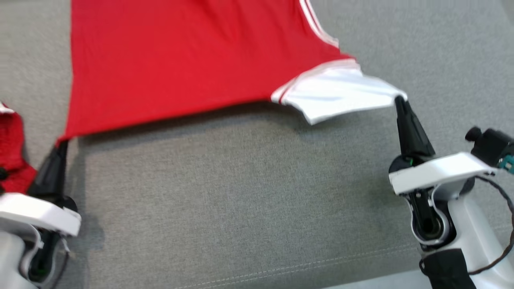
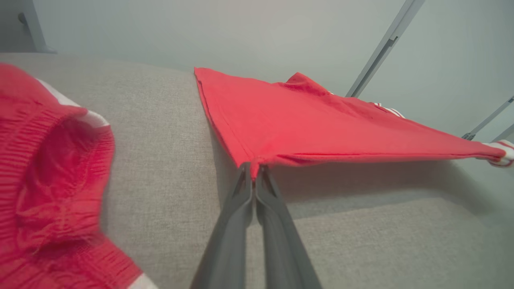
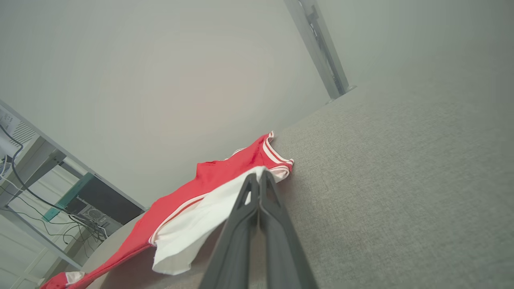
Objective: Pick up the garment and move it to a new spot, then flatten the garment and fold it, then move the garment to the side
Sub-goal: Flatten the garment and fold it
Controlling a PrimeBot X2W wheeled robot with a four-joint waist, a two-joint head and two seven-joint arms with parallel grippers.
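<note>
The garment [image 1: 180, 60] is a red shirt with white sleeve and white stripes, stretched taut and lifted at its near edge above the grey fabric surface [image 1: 241, 192]. My left gripper [image 1: 63, 145] is shut on its red corner at the lower left; the left wrist view shows the fingertips [image 2: 253, 170] pinching that corner of the garment [image 2: 321, 124]. My right gripper [image 1: 399, 99] is shut on the white sleeve tip at the right. In the right wrist view the fingers [image 3: 259, 178] clamp the white sleeve [image 3: 192, 228].
A second red knit garment [image 1: 12, 152] with white trim lies bunched at the far left, close beside my left arm, large in the left wrist view [image 2: 52, 180]. Metal frame posts [image 3: 321, 52] and a desk with cables [image 3: 48, 188] stand beyond the surface.
</note>
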